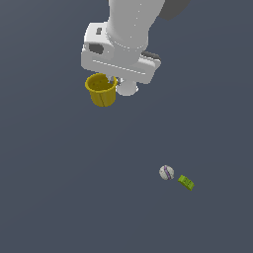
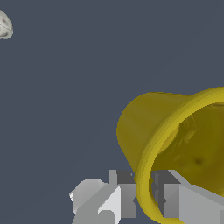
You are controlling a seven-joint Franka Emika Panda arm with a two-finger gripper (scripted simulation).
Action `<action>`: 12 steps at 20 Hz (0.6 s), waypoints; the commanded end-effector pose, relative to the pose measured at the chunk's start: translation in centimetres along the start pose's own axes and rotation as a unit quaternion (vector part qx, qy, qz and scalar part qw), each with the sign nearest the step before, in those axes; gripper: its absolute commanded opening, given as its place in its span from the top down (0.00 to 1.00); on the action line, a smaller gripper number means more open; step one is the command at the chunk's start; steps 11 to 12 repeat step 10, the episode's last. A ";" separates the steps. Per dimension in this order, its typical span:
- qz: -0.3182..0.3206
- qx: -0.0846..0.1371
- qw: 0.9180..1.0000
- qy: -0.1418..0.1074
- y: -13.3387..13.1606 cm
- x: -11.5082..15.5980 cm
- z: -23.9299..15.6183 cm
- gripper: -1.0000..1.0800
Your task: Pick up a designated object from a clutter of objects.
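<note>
The white two-fingered gripper [image 2: 144, 197] clamps its fingers on the rim of the small yellow tapered hollow cup [image 1: 102, 90], held aloft, well apart from the small white purple-marked ball [image 1: 166, 172]. The pick looks complete; next, apparently, a steady hold.

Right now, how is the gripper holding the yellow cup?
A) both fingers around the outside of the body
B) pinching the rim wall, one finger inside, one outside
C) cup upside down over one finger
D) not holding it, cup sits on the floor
B: in the wrist view the yellow cup has its rim running between the gripper fingers, one finger inside the hollow and one outside.
</note>
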State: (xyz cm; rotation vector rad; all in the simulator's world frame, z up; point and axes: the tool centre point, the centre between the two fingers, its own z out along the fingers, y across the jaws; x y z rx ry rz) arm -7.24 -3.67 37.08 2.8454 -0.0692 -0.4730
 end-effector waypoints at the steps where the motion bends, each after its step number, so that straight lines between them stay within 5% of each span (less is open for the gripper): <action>1: 0.000 0.000 1.000 0.000 0.5 -1.1 -1.3 1.00; 12: 0.000 0.000 1.000 0.000 1.1 -2.4 -3.1 1.00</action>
